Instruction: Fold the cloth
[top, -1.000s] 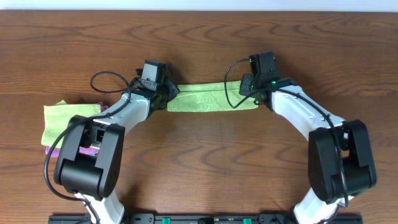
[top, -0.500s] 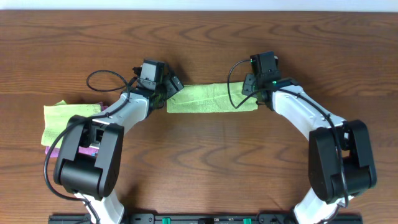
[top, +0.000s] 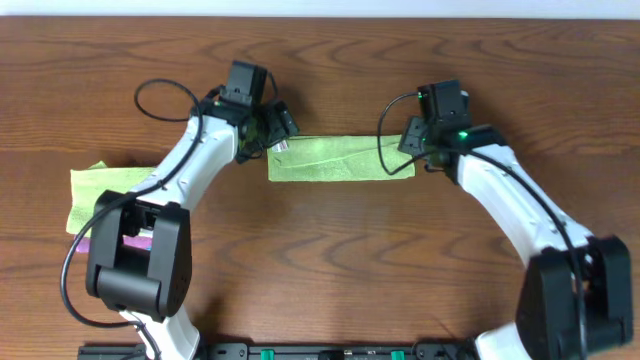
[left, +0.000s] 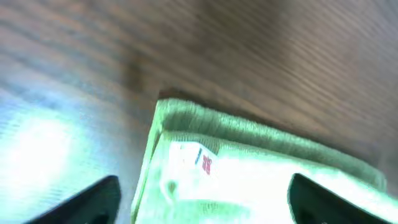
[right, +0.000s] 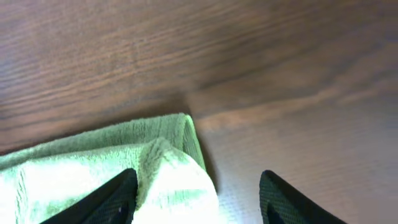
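Note:
The green cloth (top: 335, 160) lies on the wooden table as a long folded strip. My left gripper (top: 275, 132) hovers over its left end, jaws open, nothing between them. In the left wrist view the cloth (left: 261, 171) shows its folded corner and a small white label (left: 200, 157), with the gripper (left: 205, 202) spread wide above it. My right gripper (top: 418, 152) stands open at the strip's right end. In the right wrist view the cloth's folded corner (right: 168, 168) bulges up between the dark fingers (right: 115, 196) of the open gripper (right: 199, 199), ungripped.
A yellow-green cloth (top: 98, 192) lies at the left of the table, with a pink one (top: 150, 240) partly hidden under the left arm. Black cables (top: 160, 95) loop from both wrists. Bare wood (top: 340, 260) surrounds the strip.
Both grippers were shut on the strip's ends and have opened, letting the cloth go. The left wrist has lifted away toward the far side; the right has shifted slightly right.

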